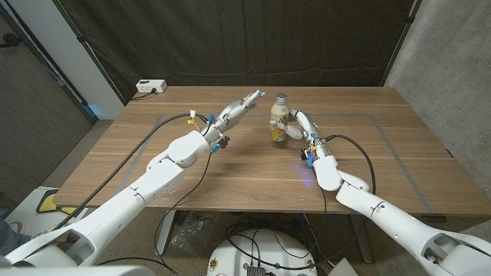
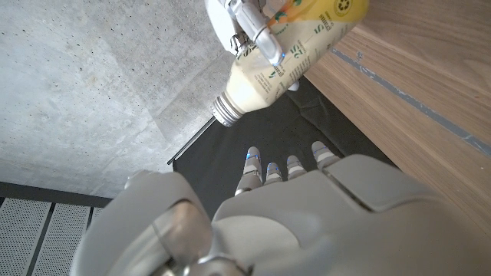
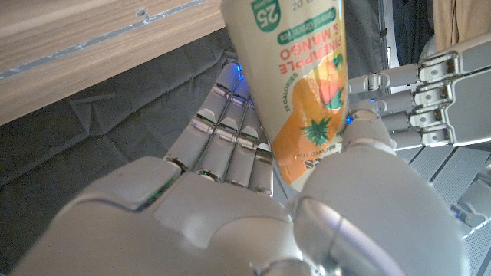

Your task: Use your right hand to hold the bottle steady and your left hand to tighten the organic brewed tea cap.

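Right now I have the bottle (image 1: 279,121) standing upright on the wooden table (image 1: 383,161), toward the far side and about midway across. My right hand (image 1: 298,127) is wrapped around its lower body from the right, so I am gripping it; in the right wrist view the fingers (image 3: 230,130) curl behind the orange and yellow label with the thumb (image 3: 368,130) pressing on the other side. The label reads pineapple and mango, as far as I can make out. The cap (image 1: 281,98) sits on the neck, silvery grey, with nothing touching it.

My left hand (image 1: 239,107) hangs above the table just to the left of the bottle, at about the height of the cap, fingers stretched out toward it and not closed on anything. There is a small gap between those fingertips and the bottle. In the left wrist view I see the fingertips (image 2: 291,167) reaching up with the capped end of the bottle (image 2: 253,88) beyond them, apart from them, and the right hand (image 2: 238,27) clasping the bottle's body.

A white power strip (image 1: 150,87) lies at the far left corner of the table, well apart from both hands
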{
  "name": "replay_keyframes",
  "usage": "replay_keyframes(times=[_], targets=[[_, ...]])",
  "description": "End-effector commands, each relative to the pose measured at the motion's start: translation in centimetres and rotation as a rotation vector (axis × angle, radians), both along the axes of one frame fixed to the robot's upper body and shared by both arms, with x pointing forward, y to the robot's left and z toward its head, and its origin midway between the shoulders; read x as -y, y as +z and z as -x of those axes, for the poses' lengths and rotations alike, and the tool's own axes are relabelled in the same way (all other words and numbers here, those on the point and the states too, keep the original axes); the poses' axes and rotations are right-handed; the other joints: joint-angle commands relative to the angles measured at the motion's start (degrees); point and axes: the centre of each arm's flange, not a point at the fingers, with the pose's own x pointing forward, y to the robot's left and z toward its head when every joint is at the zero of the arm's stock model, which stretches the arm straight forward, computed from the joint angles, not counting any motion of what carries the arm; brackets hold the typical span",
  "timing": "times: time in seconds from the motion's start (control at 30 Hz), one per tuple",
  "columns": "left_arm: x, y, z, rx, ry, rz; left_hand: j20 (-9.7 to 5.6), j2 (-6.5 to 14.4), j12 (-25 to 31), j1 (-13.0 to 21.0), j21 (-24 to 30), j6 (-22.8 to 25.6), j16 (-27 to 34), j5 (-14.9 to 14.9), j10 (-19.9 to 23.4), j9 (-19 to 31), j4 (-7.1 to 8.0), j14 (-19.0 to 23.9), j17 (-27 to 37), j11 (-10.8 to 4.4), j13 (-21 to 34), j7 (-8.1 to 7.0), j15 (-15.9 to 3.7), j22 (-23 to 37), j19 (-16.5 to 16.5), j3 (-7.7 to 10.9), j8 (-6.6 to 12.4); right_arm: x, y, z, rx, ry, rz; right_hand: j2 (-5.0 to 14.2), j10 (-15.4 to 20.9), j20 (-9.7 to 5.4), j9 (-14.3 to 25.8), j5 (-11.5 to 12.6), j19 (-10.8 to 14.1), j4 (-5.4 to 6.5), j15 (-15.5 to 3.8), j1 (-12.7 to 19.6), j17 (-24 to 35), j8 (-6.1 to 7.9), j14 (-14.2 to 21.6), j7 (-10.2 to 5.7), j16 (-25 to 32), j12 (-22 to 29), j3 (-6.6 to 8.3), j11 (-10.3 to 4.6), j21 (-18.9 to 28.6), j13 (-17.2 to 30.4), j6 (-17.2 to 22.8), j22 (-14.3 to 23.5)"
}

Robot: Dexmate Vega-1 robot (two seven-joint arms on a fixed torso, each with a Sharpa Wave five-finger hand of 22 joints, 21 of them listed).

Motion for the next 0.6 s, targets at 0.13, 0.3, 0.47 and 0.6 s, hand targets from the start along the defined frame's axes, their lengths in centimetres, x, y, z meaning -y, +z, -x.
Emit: replay_keyframes(times=[0.13, 0.3, 0.47, 0.6], targets=[[1.06, -0.28, 0.54, -0.002, -0.048, 0.001, -0.10, 0.8, 0.7, 0.9, 0.7, 1.6, 0.4, 0.3, 0.7, 0.2, -0.43, -4.7, 0.2, -0.07, 0.0, 0.58, 0.26, 0.2, -8.5, -0.12, 0.88, -0.08, -0.14, -0.10, 0.000, -0.026, 0.023, 4.49, 0.6, -4.12, 0.1, 0.0, 0.4, 0.56, -4.87, 5.2, 0.0, -0.24, 0.5, -4.95, -0.1, -0.1, 0.73, -0.47, 0.4, 0.2, 5.3, 0.2], [0.83, -0.44, 0.90, 0.001, -0.034, 0.005, -0.10, 1.2, 0.8, 1.3, 0.9, 2.7, 0.5, 0.3, 1.0, 0.2, -0.58, -4.6, 0.1, -0.06, 0.0, 0.73, 0.30, 0.2, -8.4, 0.04, 1.27, -0.25, -0.15, -0.27, -0.003, -0.027, 0.027, 4.53, 0.6, -4.14, 0.1, 0.0, 0.3, 0.60, -4.72, 5.3, 0.0, -0.33, 0.4, -4.88, -0.2, -0.2, 0.78, -0.44, 0.4, 0.2, 5.3, 0.2], [0.63, -0.52, 0.97, -0.003, -0.028, 0.006, -0.13, 1.4, 0.9, 1.6, 1.0, 3.2, 0.5, 0.3, 1.2, 0.2, -0.70, -4.4, 0.1, 0.02, 0.0, 0.81, 0.31, 0.2, -8.3, 0.16, 1.37, -0.36, -0.27, -0.34, -0.006, -0.027, 0.026, 4.56, 0.6, -4.17, 0.1, 0.0, 0.3, 0.66, -4.78, 5.3, 0.1, -0.43, 0.3, -4.89, -0.3, -0.4, 0.83, -0.30, 0.4, 0.2, 5.3, 0.2], [0.67, -0.53, 0.96, -0.003, -0.031, 0.002, -0.08, 1.6, 0.9, 1.8, 1.0, 3.2, 0.5, 0.3, 1.2, 0.3, -0.77, -4.3, 0.1, 0.00, 0.0, 0.73, 0.34, 0.2, -8.4, 0.21, 1.35, -0.38, -0.37, -0.28, -0.008, -0.027, 0.023, 4.56, 0.6, -4.17, 0.1, 0.0, 0.3, 0.71, -4.79, 5.4, 0.1, -0.51, 0.3, -4.92, -0.3, -0.5, 0.84, -0.32, 0.4, 0.2, 5.3, 0.2]])
